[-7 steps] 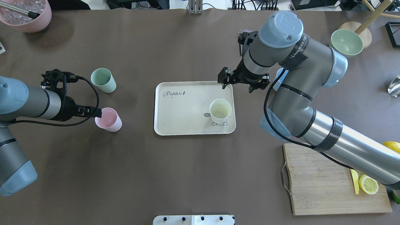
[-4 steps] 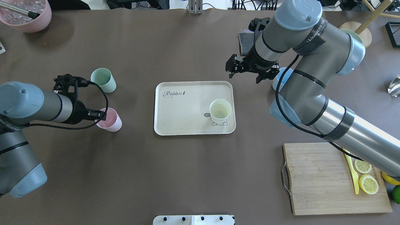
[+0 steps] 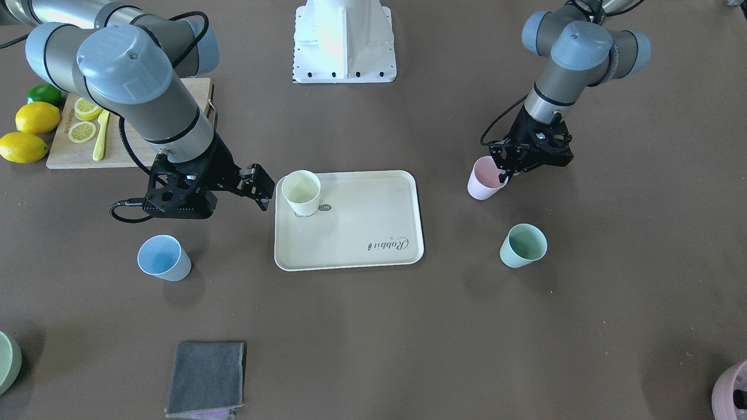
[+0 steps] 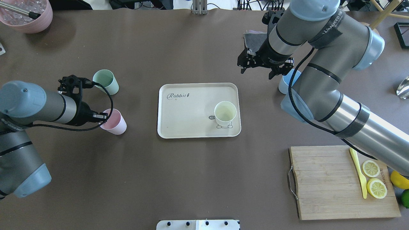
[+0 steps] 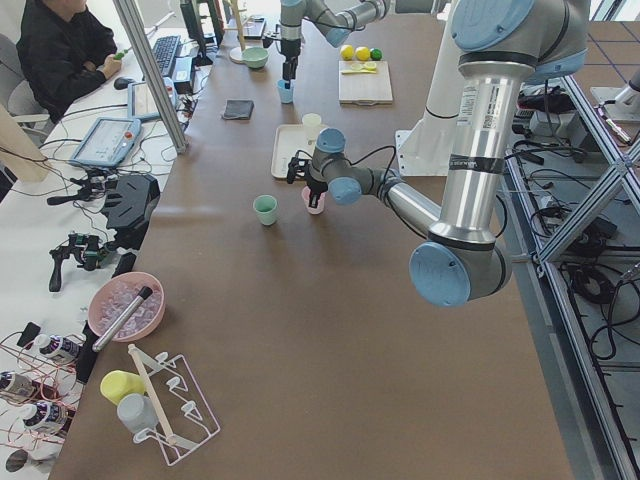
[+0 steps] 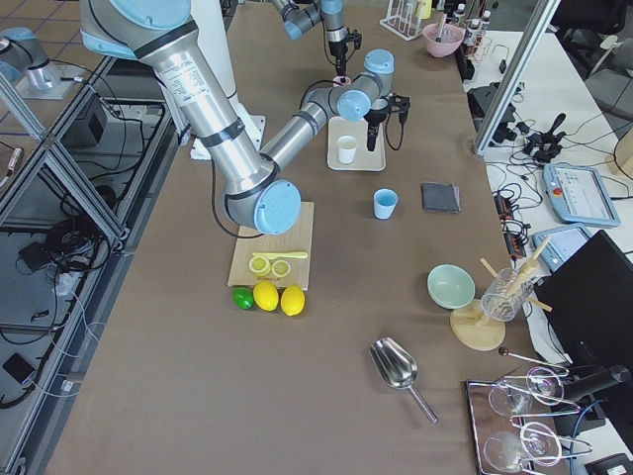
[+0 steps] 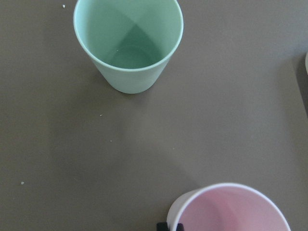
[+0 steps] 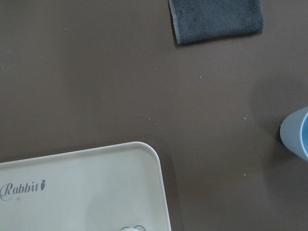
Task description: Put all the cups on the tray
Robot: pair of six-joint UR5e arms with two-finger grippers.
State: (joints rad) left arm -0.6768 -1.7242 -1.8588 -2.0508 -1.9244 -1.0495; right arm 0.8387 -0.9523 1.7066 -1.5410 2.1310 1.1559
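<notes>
The left arm comes in from the left edge of the table and bends at the elbow, and its wrist points down over the pink cup. The left gripper is at the rim on the side next to the arm. Its two fingers are close together, one on each side of the cup's wall, pinching it. The pink cup stands on the bare table, well apart from the tray. The green cup stands upright near it, farther from the robot, and nothing touches it. The tray lies flat in the middle of the table. The yellow cup stands upright on the tray, in the corner close to the robot on its right side. The big right arm comes in from the right, bends up high and curls back down. The right gripper hangs in the air over bare table just past the tray's far right corner, with its fingers spread wide and nothing in them. The blue cup stands on the table just beside that gripper, off the tray. A grey cloth lies farther out.
</notes>
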